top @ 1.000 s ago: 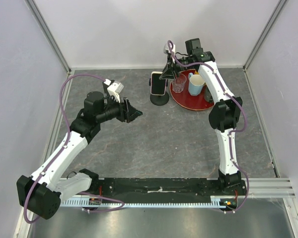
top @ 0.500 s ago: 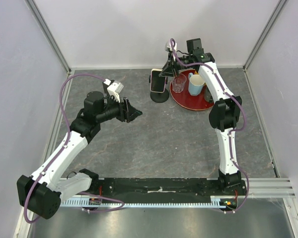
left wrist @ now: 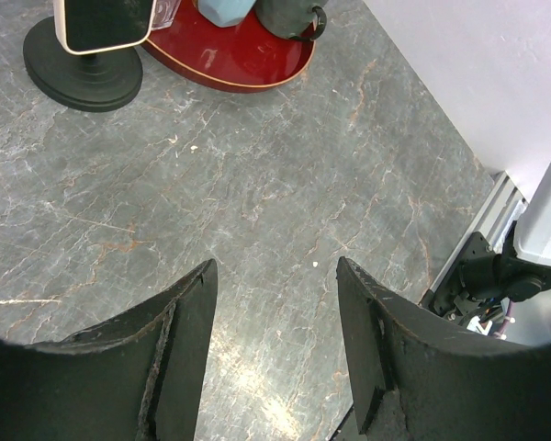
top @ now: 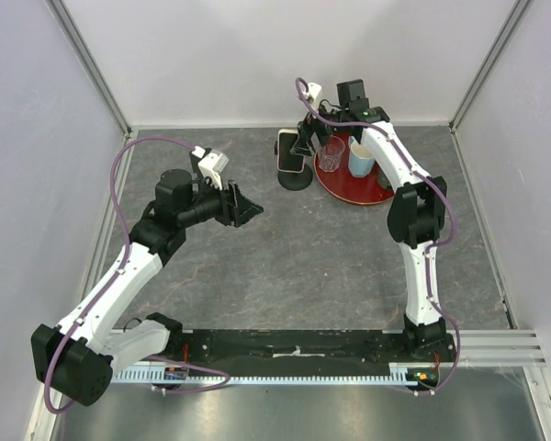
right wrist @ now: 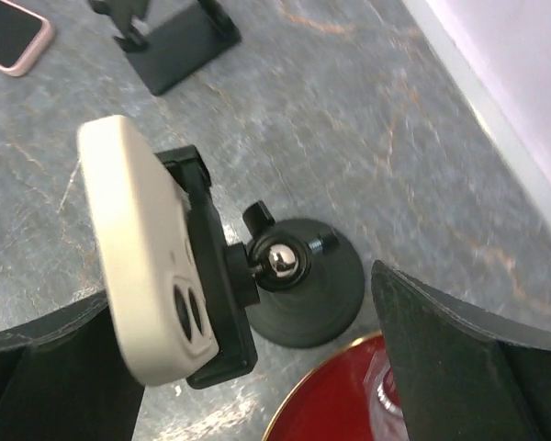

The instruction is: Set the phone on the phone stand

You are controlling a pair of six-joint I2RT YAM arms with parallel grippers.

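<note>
The phone (top: 290, 152), in a cream case, sits upright in the cradle of the black phone stand (top: 296, 180) at the back of the table. In the right wrist view I see the phone's back (right wrist: 147, 253) clamped in the cradle, above the round base (right wrist: 317, 285). My right gripper (top: 309, 131) hangs just behind and above it, open, its fingers apart from the phone on either side (right wrist: 239, 285). Far to the left, above bare table, my left gripper (top: 248, 209) is open and holds nothing (left wrist: 275, 266). Its view catches the phone (left wrist: 106, 23) and the stand's base (left wrist: 83, 78).
A red tray (top: 354, 188) lies just right of the stand, holding a clear glass (top: 330, 154), a pale blue cup (top: 362, 156) and a dark cup (left wrist: 289, 14). Walls close in the back and both sides. The grey marbled table (top: 294, 257) stretches between the arms.
The right gripper has opened and let go of the phone, which stays on the stand. The wrist drew slightly down and left. The left arm has not moved.
</note>
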